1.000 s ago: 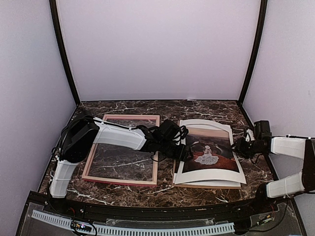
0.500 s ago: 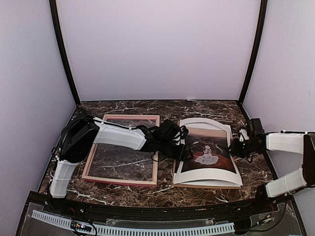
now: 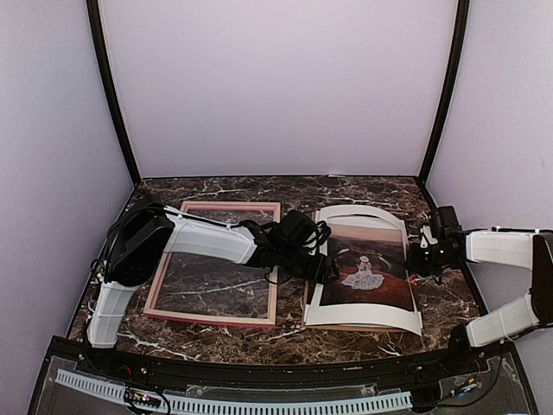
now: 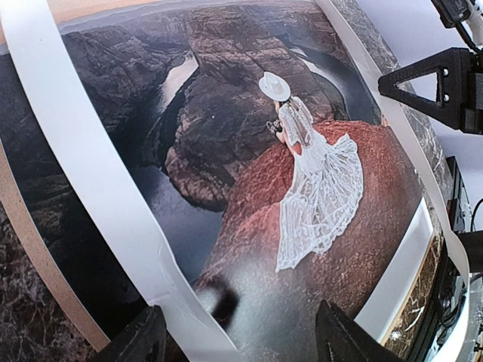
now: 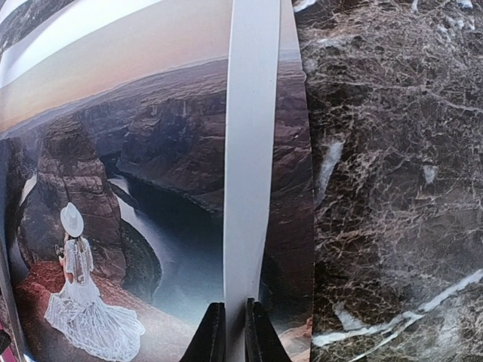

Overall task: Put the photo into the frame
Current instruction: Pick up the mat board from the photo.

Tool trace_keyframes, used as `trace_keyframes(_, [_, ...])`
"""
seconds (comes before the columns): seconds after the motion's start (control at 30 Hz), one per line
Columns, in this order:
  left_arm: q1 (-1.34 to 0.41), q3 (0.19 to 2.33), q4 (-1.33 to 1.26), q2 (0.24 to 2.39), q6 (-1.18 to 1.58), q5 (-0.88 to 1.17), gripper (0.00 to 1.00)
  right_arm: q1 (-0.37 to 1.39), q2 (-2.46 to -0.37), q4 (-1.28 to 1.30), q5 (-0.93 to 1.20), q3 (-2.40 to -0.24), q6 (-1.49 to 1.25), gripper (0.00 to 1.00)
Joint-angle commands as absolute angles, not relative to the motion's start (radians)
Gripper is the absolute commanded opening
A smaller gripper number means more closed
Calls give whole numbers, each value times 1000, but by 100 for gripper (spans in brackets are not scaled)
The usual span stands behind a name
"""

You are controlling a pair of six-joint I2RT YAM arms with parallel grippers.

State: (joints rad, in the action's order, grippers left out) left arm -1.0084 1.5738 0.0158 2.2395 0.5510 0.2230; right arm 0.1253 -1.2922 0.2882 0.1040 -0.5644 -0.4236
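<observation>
The photo (image 3: 367,264), a white-dressed figure on red rock, lies at the right on a brown backing panel (image 3: 363,328). A white mat (image 3: 363,316) lies over it, bowed upward. My right gripper (image 3: 421,257) is closing on the mat's right strip (image 5: 253,151) and holds it off the photo (image 5: 151,219). My left gripper (image 3: 321,264) is open at the photo's left edge. In the left wrist view its fingers (image 4: 139,339) straddle the photo (image 4: 249,173) and the mat's left strip (image 4: 90,173). The pink frame (image 3: 275,259) lies flat at the left, with nothing in it.
The marble table (image 3: 259,186) is boxed in by pale walls at the back and sides. A black rail (image 3: 259,367) runs along the near edge. The left arm (image 3: 207,238) reaches across the frame. The backing panel's edge (image 4: 38,249) shows under the photo.
My right gripper has turned slightly with the mat's right strip, so the mat bows higher off the photo. The left arm has not moved.
</observation>
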Motion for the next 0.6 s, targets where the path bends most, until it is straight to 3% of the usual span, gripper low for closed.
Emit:
trace_keyframes(0.0, [-1015, 1568, 68, 2214, 525, 224, 71, 132, -1279, 285, 83, -596, -422, 11])
trace_keyframes(0.3, [-1011, 1623, 142, 2151, 453, 219, 77, 133, -1246, 308, 80, -617, -423, 0])
trace_keyframes(0.57, [-990, 1623, 179, 2067, 426, 220, 83, 144, -1230, 327, 84, -635, -422, 0])
